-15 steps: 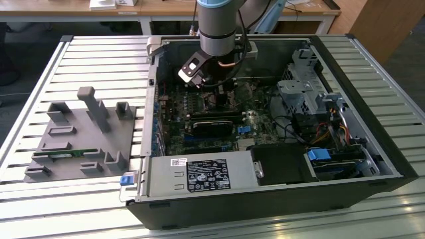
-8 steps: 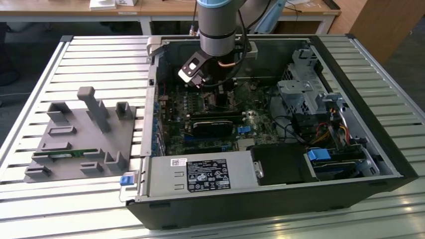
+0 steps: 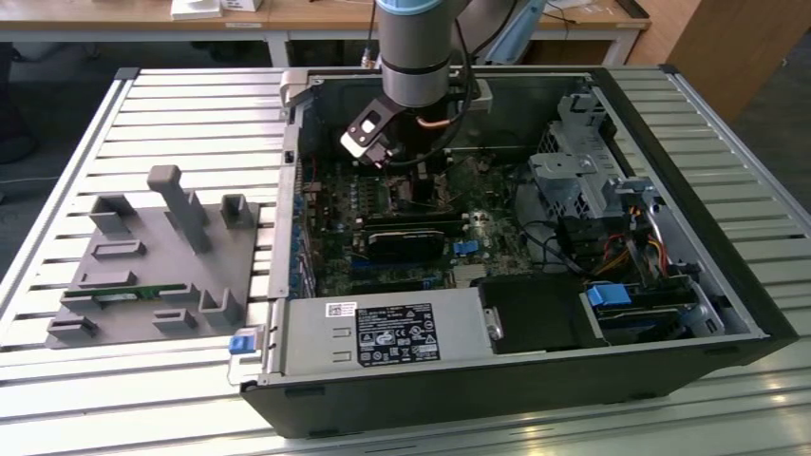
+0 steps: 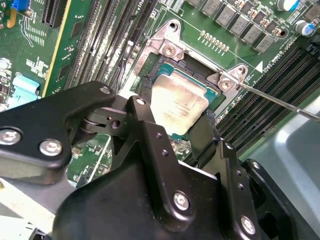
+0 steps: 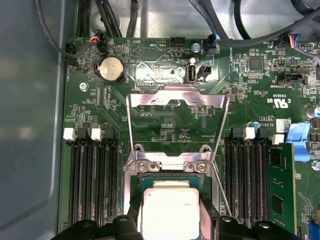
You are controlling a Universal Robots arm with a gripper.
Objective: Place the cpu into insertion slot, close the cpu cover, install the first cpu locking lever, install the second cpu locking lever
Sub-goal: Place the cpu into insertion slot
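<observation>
Has one cpu (image 4: 177, 102) between two opposite fingers of the gripper (image 4: 177, 106), both black fingers (image 4: 144, 107) open around it, right over the socket (image 5: 167, 186). Shows one silvery cover (image 5: 175, 95) tipped up open beyond (one thin lever (image 5: 220, 192) alongside). Bears a small mark on the cpu top and white lettering across the green board (image 5: 165, 132).

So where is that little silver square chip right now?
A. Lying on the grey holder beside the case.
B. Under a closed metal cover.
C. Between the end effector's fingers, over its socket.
C: in the second wrist view the cpu sits between the fingers of the end effector over the socket, and the cpu cover stands swung open in the first wrist view.
</observation>
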